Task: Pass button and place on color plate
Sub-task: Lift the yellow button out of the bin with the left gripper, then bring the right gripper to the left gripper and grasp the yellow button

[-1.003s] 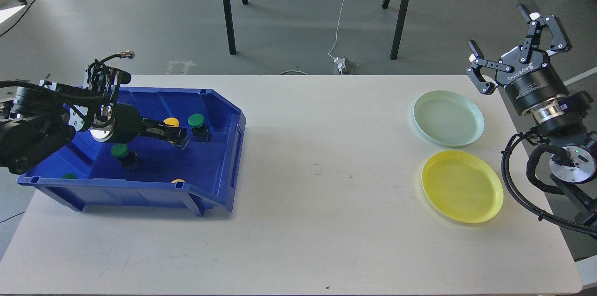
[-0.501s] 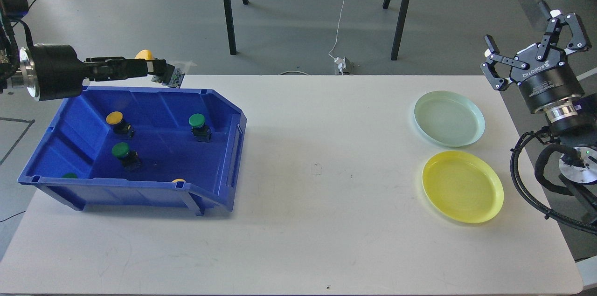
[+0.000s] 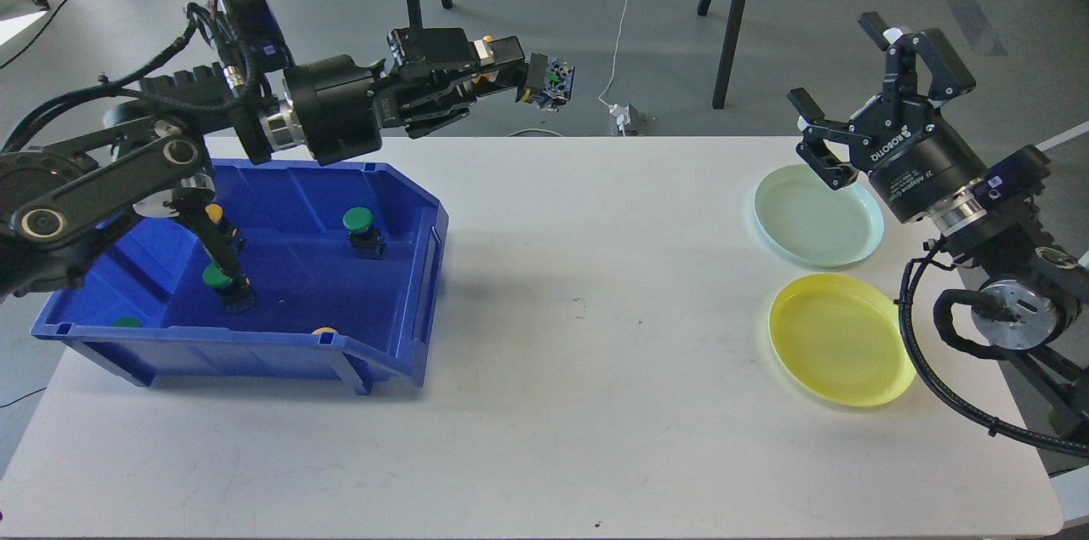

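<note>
My left gripper (image 3: 521,72) is shut on a yellow-capped button (image 3: 551,81) and holds it high above the table's back edge, right of the blue bin (image 3: 255,353). The button's dark switch body sticks out past the fingertips. My right gripper (image 3: 834,59) is open and empty, raised above the back right of the table, over the pale green plate (image 3: 817,217). The yellow plate (image 3: 838,340) lies in front of the green one. Both plates are empty.
The bin holds several buttons: a green one (image 3: 358,222), another green one (image 3: 219,278), and a yellow one (image 3: 213,213) half hidden behind my left arm. Two more caps peek over its front wall. The white table (image 3: 578,404) carries bin and plates.
My left gripper has lifted the yellow button out of the bin and swung it up and to the right. My right gripper has moved left, towards the table's middle.
</note>
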You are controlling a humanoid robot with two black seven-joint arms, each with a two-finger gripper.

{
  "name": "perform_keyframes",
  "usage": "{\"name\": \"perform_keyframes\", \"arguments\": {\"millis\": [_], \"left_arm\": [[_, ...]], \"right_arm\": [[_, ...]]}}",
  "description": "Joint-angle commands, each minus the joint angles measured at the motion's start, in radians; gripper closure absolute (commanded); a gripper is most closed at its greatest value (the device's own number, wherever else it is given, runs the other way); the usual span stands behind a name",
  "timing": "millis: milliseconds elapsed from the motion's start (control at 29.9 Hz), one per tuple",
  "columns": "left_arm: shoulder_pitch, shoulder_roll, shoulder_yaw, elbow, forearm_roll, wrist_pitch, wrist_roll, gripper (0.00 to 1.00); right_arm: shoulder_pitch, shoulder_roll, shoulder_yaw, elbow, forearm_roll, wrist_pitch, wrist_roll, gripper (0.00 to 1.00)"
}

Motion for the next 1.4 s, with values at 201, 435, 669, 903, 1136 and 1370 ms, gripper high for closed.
{"name": "perform_keyframes", "arguments": {"millis": [201, 435, 669, 903, 1136, 1370], "left_arm": [[0.011, -0.059, -0.004, 0.060, -0.026, 0.000, 0.000, 0.81], [0.017, -0.059, -0.006, 0.061, -0.029, 0.000, 0.000, 0.81], [0.018, -0.059, -0.004, 0.067, -0.057, 0.000, 0.000, 0.81], [0.017, -0.059, -0.004, 0.069, -0.065, 0.000, 0.000, 0.81], [0.018, -0.059, -0.004, 0.069, -0.066, 0.000, 0.000, 0.81], [0.018, -0.059, -0.004, 0.087, -0.100, 0.000, 0.000, 0.81]], "right_arm": [[0.126, 0.169, -0.183, -0.004, -0.008, 0.004, 0.000, 0.01], [0.140, 0.346, -0.194, -0.102, -0.024, 0.004, 0.000, 0.01], [0.142, 0.387, -0.180, -0.116, -0.026, 0.005, 0.000, 0.01], [0.157, 0.415, -0.176, -0.122, -0.024, 0.005, 0.000, 0.02], [0.175, 0.429, -0.159, -0.135, -0.024, 0.002, 0.000, 0.07], [0.186, 0.429, -0.159, -0.136, -0.029, 0.005, 0.000, 0.46]]}}
